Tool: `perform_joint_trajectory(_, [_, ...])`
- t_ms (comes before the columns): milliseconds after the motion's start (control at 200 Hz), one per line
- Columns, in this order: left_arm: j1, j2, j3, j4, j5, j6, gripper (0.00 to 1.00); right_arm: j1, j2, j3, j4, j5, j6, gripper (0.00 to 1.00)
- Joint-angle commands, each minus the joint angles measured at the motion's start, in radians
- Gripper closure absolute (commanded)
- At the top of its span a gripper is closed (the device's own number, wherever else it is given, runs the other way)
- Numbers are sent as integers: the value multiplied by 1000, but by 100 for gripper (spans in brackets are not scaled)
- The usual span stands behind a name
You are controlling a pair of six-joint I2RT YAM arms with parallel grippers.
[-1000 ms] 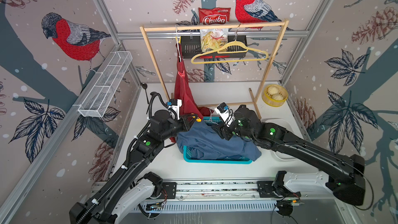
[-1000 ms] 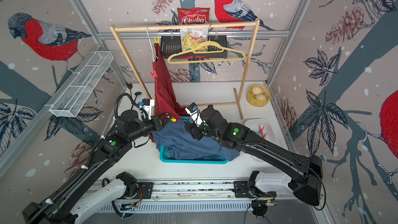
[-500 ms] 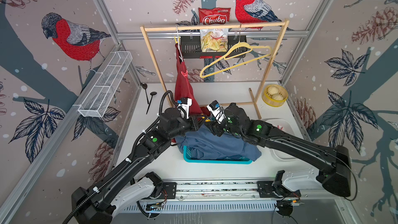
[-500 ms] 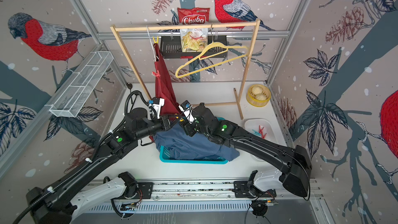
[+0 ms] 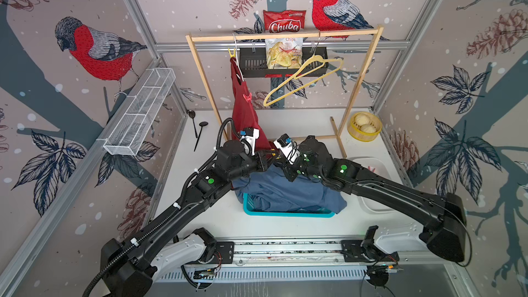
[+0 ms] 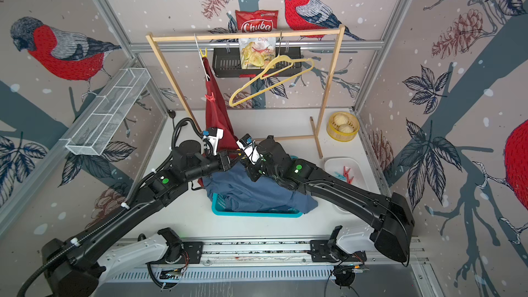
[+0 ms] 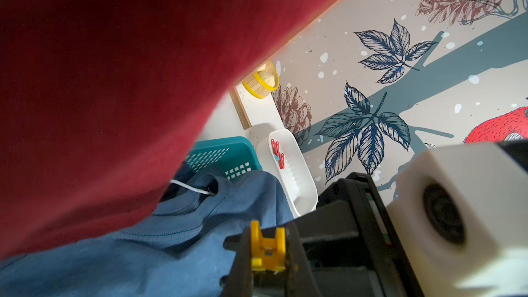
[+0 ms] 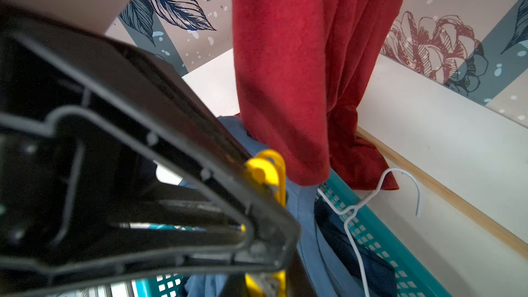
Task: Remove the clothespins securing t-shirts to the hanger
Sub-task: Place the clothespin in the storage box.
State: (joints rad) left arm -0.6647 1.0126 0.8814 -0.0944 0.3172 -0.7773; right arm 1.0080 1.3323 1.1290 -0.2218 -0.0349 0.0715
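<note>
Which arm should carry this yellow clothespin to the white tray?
Right. The white tray lies on the robot's right of the teal basket, and the right gripper is at the yellow clothespin pinched by the left gripper. The left gripper would likely have to cross the basket.

The left arm (image 5: pixel 183 210) and right arm (image 5: pixel 400 192) reach forward and bend inward, with the wrists converging at centre. The left gripper (image 5: pixel 268 158) has its jaws closed on a yellow clothespin (image 7: pixel 267 245). The right gripper (image 5: pixel 277 160) sits tip to tip with it; its jaw gap is not discernible.
</note>
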Motion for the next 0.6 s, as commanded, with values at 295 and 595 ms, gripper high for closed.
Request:
perform_joint_trajectory(295, [-4, 15, 21, 50, 72, 86, 47, -67, -86, -55, 24, 15, 54, 98])
perform_joint_trajectory(595, [-4, 67, 111, -10, -103, 278, 34, -274, -302, -142, -147, 40, 182, 96])
